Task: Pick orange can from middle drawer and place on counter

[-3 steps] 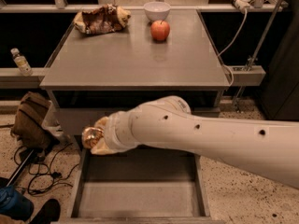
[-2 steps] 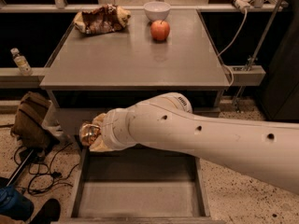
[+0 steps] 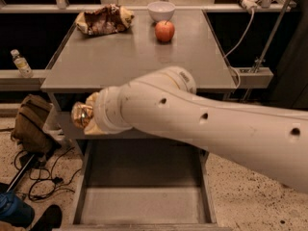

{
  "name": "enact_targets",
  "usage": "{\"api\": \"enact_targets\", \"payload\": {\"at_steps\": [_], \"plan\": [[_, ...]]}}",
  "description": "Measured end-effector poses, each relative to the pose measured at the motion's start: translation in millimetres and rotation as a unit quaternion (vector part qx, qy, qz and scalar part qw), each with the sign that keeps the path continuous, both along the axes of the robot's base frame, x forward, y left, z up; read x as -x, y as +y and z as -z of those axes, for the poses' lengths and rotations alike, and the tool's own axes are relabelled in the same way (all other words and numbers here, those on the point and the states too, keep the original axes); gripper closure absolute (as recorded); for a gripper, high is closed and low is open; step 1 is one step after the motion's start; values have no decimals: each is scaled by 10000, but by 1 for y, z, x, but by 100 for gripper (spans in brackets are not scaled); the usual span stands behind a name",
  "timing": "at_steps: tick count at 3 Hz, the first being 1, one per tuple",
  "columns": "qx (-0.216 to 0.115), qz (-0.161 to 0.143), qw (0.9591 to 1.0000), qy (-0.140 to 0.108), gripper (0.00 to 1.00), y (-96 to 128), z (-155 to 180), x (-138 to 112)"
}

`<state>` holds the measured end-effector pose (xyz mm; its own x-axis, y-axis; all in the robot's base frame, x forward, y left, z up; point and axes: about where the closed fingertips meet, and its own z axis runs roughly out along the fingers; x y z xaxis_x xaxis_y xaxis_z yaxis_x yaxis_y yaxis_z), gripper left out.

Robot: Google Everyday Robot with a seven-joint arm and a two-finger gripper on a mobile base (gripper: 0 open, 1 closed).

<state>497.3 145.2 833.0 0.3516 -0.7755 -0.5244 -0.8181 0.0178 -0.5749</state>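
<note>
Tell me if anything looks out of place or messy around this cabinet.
Nothing spilled or broken. The snack bag lies crumpled at the counter's back left corner, and cables sprawl on the floor left of the open middle drawer. The hand holds the orange can just below the counter's front edge.

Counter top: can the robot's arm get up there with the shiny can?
Probably yes. The gripper holds the orange can just below the counter's front edge, near its left corner. The apple, bowl and snack bag sit at the far end, so nothing stands in the way nearby.
</note>
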Motion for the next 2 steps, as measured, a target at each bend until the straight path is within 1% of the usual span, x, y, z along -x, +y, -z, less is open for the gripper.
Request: {"api": "enact_targets", "payload": {"at_steps": [1,2], "plan": [[87,177,9975,-676,100,-2,-77,-29],[150,658,9944,-808,100,-25,-118,-73]]}}
